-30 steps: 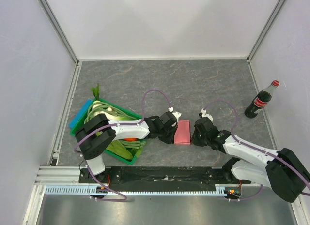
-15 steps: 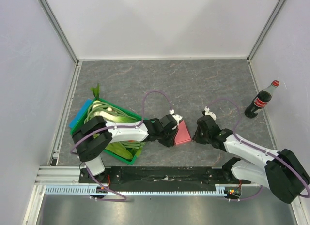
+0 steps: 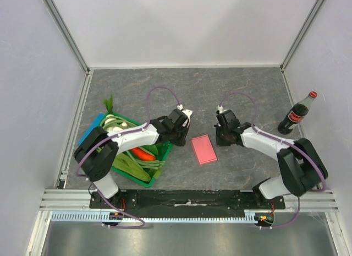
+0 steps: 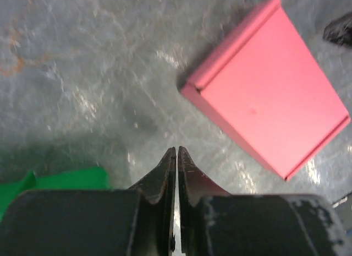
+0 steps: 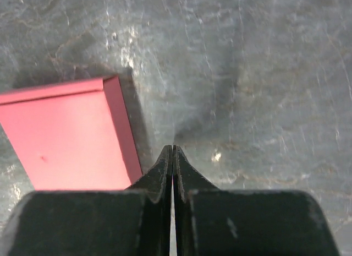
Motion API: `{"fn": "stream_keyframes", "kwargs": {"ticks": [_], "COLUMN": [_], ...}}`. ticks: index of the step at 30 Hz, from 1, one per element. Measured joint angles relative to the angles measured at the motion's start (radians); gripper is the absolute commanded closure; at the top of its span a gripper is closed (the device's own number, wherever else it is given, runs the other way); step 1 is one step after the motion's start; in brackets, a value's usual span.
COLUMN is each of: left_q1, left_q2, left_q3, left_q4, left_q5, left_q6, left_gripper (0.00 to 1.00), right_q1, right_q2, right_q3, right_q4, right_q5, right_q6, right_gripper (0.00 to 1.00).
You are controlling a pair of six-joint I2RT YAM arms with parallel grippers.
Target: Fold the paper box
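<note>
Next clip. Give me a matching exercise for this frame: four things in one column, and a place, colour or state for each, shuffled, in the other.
Things:
1. paper box
2. bottle
3. crate
4. left gripper

Descriptions:
A. stands upright at the far right
B. shut, holding nothing
C. green, on the left
D. pink, lying flat, untouched

Pairs: 1-D, 2-A, 3-C, 4-B
</note>
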Motion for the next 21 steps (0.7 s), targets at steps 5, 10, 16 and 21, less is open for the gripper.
{"fn": "stream_keyframes", "kwargs": {"ticks": [5, 10, 16, 21], "left_q1": [0.015, 0.010, 0.010, 0.012], "left_q2": [0.104, 0.174, 0.211, 0.228], "left_q3": [0.089, 0.121, 0.142, 0.152], "left_q4": [0.004, 0.012, 0.023, 0.038], "left_q5": [0.007, 0.010, 0.011, 0.011], "left_q6": [0.005, 0.004, 0.003, 0.003], "left_gripper": [0.92, 0.92, 0.92, 0.92], "right_q1": [-0.015, -0.018, -0.018, -0.031], "right_q2": [0.119, 0.164, 0.177, 0.178], "right_q3": [0.060, 0.089, 0.089, 0.057], "right_q4": [0.032, 0.090, 0.129, 0.211], "right_q5": [-0.032, -0.076, -0.113, -0.186], "right_q6": [-0.064, -0.088, -0.096, -0.098], "right_gripper": [1.00, 1.00, 1.00, 1.00]}}
